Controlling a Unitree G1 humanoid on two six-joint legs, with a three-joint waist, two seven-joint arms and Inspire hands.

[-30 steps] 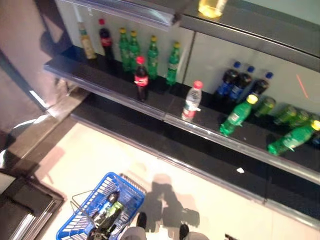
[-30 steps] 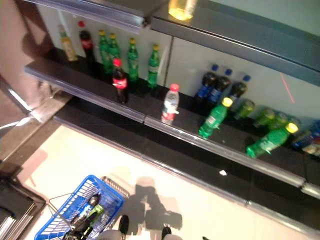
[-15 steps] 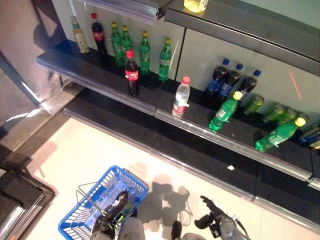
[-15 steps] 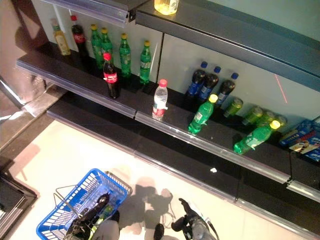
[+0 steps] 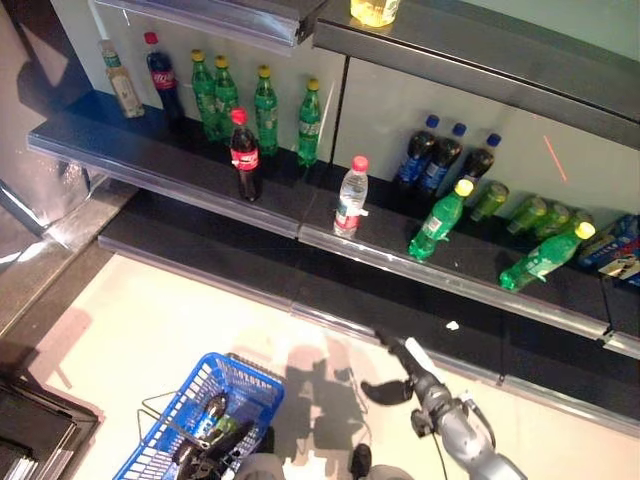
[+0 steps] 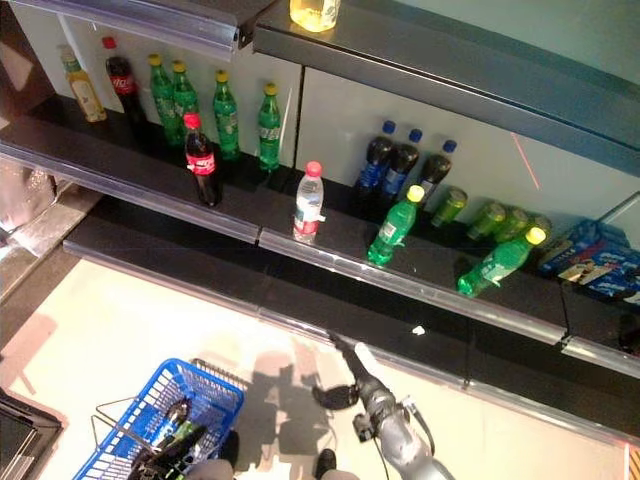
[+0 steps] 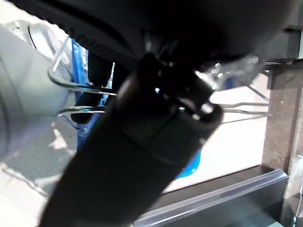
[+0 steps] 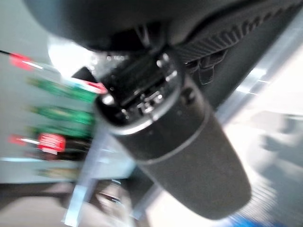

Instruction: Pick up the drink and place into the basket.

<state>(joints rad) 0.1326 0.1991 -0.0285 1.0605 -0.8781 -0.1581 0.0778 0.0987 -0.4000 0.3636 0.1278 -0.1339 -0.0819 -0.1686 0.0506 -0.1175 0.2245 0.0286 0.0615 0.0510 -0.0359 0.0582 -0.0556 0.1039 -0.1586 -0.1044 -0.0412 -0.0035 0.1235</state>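
Drinks stand on a dark shelf [image 5: 160, 165]: a clear bottle with a pink cap [image 5: 348, 197], a cola bottle [image 5: 244, 157] and a leaning green bottle [image 5: 435, 220] near the front edge. My right hand [image 5: 400, 365] is open, fingers stretched out, above the floor below the clear bottle and well short of it. A blue wire basket [image 5: 245, 370] hangs at the lower left with a dark bottle and a green bottle [image 5: 215, 425] inside. In the left wrist view my left hand [image 7: 97, 71] has dark fingers curled round the basket's wire handle [image 7: 61, 87].
More green bottles [image 5: 263, 100] and dark blue-capped bottles [image 5: 440, 155] line the shelf's back. Another green bottle [image 5: 540, 258] and cans [image 5: 530, 212] lie at the right. A lower dark ledge [image 5: 400, 320] runs beneath, and an upper shelf holds a yellow drink [image 5: 372, 10].
The view has shifted. My right hand has come up from the bottom edge and reached forward toward the shelf. The basket stays at my left side.
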